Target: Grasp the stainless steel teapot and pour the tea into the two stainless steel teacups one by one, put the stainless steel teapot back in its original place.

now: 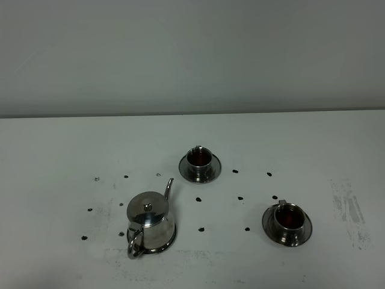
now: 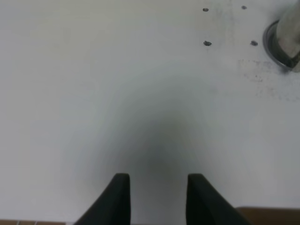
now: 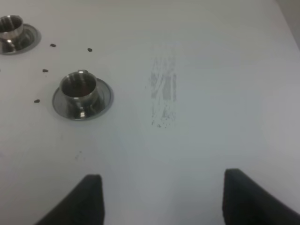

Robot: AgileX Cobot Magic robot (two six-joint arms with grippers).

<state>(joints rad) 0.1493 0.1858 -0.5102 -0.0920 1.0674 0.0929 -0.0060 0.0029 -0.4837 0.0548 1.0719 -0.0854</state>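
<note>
One stainless steel teapot (image 1: 150,221) stands at the near left of the white desk (image 1: 60,150), and it serves as the landmark here. It sits upright on one shallow steel saucer (image 1: 170,241), whose rim shows under its base. Its loop handle (image 1: 135,244) points toward the near edge, its thin spout (image 1: 168,188) rises away toward the far side, and its knobbed lid (image 1: 147,208) is on.

Two stainless steel teacups are on the desk, each on its own round saucer. The nearer teacup (image 1: 289,218) stands well to the right of the teapot, about level with it, and holds dark liquid. The farther teacup (image 1: 199,160) stands beyond the teapot and a little to its right, also with dark liquid inside. The two cups are well apart from each other and from the teapot.

Many small dark specks (image 1: 201,229) lie scattered on the desk around the teapot and between the cups. One grey scuffed patch (image 1: 349,211) marks the desk far right of the teapot, past the nearer cup.

The left gripper (image 2: 157,199) hangs over bare desk, its two dark fingers apart with nothing between them; the teapot's edge shows at the corner of its wrist view. The right gripper (image 3: 161,199) has its two fingers spread wide, empty, above bare desk near the scuffed patch.
</note>
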